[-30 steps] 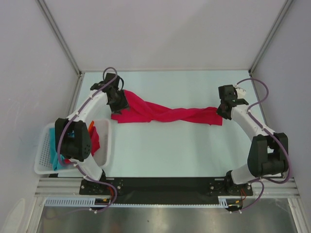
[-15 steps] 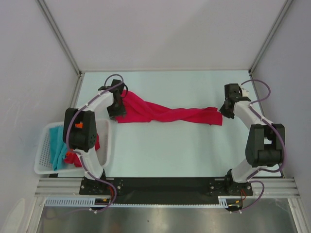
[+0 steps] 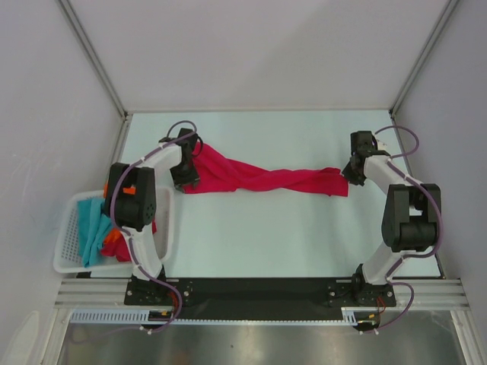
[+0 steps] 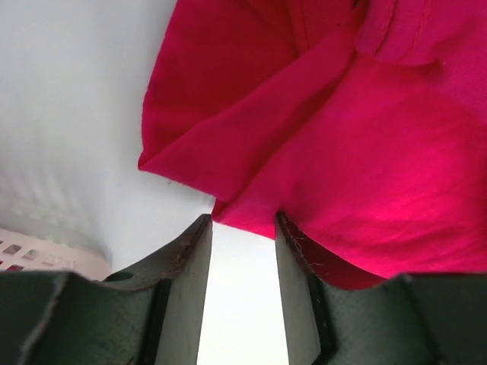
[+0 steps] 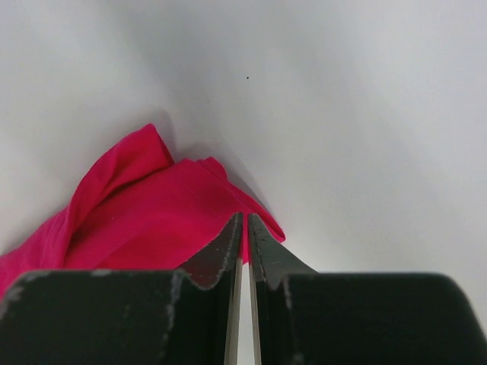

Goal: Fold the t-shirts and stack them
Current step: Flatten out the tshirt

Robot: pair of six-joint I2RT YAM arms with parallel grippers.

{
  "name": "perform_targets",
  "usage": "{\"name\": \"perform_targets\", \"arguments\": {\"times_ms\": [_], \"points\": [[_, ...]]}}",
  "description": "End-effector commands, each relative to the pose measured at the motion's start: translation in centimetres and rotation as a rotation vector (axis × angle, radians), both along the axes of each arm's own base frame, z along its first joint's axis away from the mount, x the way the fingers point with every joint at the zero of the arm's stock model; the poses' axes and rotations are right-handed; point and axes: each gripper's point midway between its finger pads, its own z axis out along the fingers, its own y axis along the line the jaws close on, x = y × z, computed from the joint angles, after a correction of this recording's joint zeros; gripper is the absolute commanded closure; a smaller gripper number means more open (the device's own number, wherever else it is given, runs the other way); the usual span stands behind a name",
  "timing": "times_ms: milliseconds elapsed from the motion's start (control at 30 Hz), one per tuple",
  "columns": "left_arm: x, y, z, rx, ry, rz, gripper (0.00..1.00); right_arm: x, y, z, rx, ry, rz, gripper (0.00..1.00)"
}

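Lying across the pale table [image 3: 266, 236], a crimson red soft cloth t-shirt [image 3: 259, 179] forms a twisted band running from the left gripper [image 3: 186, 169] to the right gripper [image 3: 351, 173].

Left gripper [image 4: 243, 220]: the jaws stand apart, with bare table visible between the fingers. The shirt's folded edge [image 4: 251, 205] lies at the fingertips, and the right finger [image 4: 293, 266] overlaps the cloth.

Right gripper [image 5: 245, 217]: the jaws are almost together, separated by a thin slit. The corner of the shirt [image 5: 152, 220] sits at the fingertips. Whether it is pinched cannot be told.

A white slotted plastic basket [image 3: 169, 220] stands at the table's left near corner. It contains a teal cloth t-shirt [image 3: 90, 228], an orange cloth t-shirt [image 3: 112, 237] and a second crimson red cloth t-shirt [image 3: 122, 249], all crumpled.
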Motion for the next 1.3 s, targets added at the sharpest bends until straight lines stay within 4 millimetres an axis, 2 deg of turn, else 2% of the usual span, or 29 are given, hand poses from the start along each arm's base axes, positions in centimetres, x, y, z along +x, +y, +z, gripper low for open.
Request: {"name": "perform_targets", "arguments": {"times_ms": [0, 233, 467, 567, 667, 700, 767, 833, 867, 900, 1000, 1100, 1200, 1267], "points": [[1.6, -0.7, -0.1, -0.026, -0.045, 0.001, 0.59, 1.6, 0.1, 0.9, 0.0, -0.044, 0.014, 0.9], [1.7, -1.1, -0.4, -0.051, -0.071, -0.023, 0.86, 1.5, 0.2, 0.8, -0.008, -0.043, 0.026, 0.98], [2.3, -1.9, 1.6, -0.1, -0.13, -0.039, 0.96, 1.4, 0.5, 0.7, -0.003, -0.046, 0.041, 1.0], [2.7, -2.2, 3.5, -0.118, -0.172, -0.051, 0.98, 1.3, 0.8, 0.6, -0.002, -0.046, 0.047, 1.0], [2.8, -2.4, 6.2, -0.127, -0.196, -0.07, 0.99, 1.2, 1.2, 0.4, 0.003, -0.048, 0.051, 1.0], [3.5, -2.5, 7.9, -0.128, -0.23, -0.079, 0.99, 1.3, 1.3, 0.3, 0.002, -0.048, 0.052, 1.0], [3.5, -2.3, 10.7, -0.124, -0.271, -0.09, 0.99, 1.3, 1.5, 0.1, 0.003, -0.045, 0.056, 1.0], [4.3, -2.1, 14.8, -0.12, -0.355, -0.1, 0.99, 1.4, 1.7, -0.3, 0.002, -0.042, 0.056, 1.0], [3.8, -2.0, 15.8, -0.115, -0.354, -0.103, 0.99, 1.4, 1.7, -0.4, -0.001, -0.038, 0.055, 1.0], [4.3, -2.0, 17.7, -0.115, -0.394, -0.109, 0.99, 1.4, 1.9, -0.4, -0.001, -0.038, 0.057, 1.0], [3.6, -2.0, 20.9, -0.13, -0.437, -0.122, 0.99, 1.5, 2.2, -0.6, -0.012, -0.035, 0.055, 1.0], [2.5, -2.3, 24.0, -0.167, -0.495, -0.131, 0.99, 1.6, 2.6, -0.6, -0.02, -0.03, 0.056, 1.0], [1.9, -2.3, 26.2, -0.18, -0.549, -0.136, 0.98, 1.7, 2.7, -0.7, -0.026, -0.017, 0.056, 1.0], [2.3, -2.1, 25.7, -0.169, -0.536, -0.137, 0.98, 1.8, 2.8, -0.8, -0.023, -0.012, 0.055, 0.98]]}}
